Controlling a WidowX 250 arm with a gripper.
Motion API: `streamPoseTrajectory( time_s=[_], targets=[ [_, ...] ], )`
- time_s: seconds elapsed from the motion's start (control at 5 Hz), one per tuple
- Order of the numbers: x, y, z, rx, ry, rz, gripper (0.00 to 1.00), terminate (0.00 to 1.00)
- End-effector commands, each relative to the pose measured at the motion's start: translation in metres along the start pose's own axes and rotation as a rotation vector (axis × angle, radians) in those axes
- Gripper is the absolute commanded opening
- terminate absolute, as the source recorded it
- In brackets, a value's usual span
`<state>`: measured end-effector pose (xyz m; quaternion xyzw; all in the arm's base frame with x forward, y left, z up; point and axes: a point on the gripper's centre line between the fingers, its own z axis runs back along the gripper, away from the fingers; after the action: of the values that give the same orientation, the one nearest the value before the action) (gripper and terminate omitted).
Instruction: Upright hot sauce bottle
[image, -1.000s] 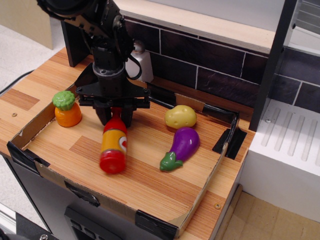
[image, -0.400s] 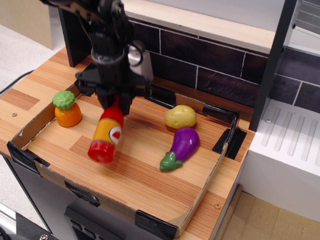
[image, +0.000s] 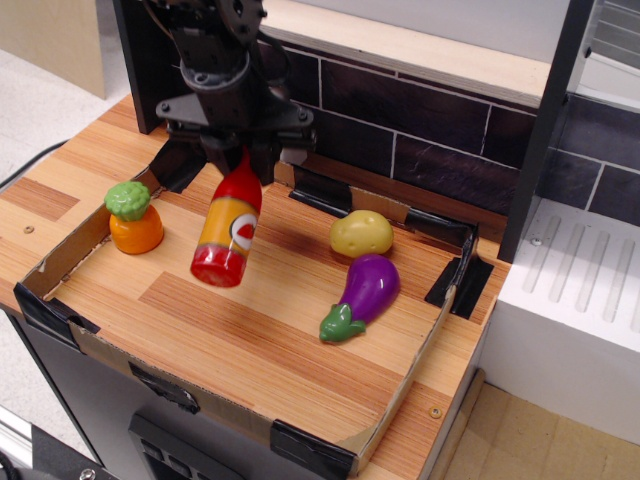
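The glossy red plastic hot sauce bottle hangs tilted above the wooden worktop, base down, the black pincer pinching its neck; level it vertical before lowering, clear of the purple eggplant

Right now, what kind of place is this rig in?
Likely a mock kitchen set, not a real one: a wooden counter with a dark tile backsplash, a white drainer at right, and plastic toy food such as the eggplant.

end effector gripping hot sauce bottle, airborne
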<state>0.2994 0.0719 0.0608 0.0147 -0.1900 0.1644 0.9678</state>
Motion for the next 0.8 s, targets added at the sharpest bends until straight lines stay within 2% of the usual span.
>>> streamPoseTrajectory(
  time_s=[0.0, 0.6],
  targets=[
    [0.017, 0.004, 0.022, -0.021, -0.241, -0.023, 0.0, 0.0],
    [0.038, 0.017, 0.013, -0.011, -0.572, 0.028, 0.0, 0.0]
  ],
)
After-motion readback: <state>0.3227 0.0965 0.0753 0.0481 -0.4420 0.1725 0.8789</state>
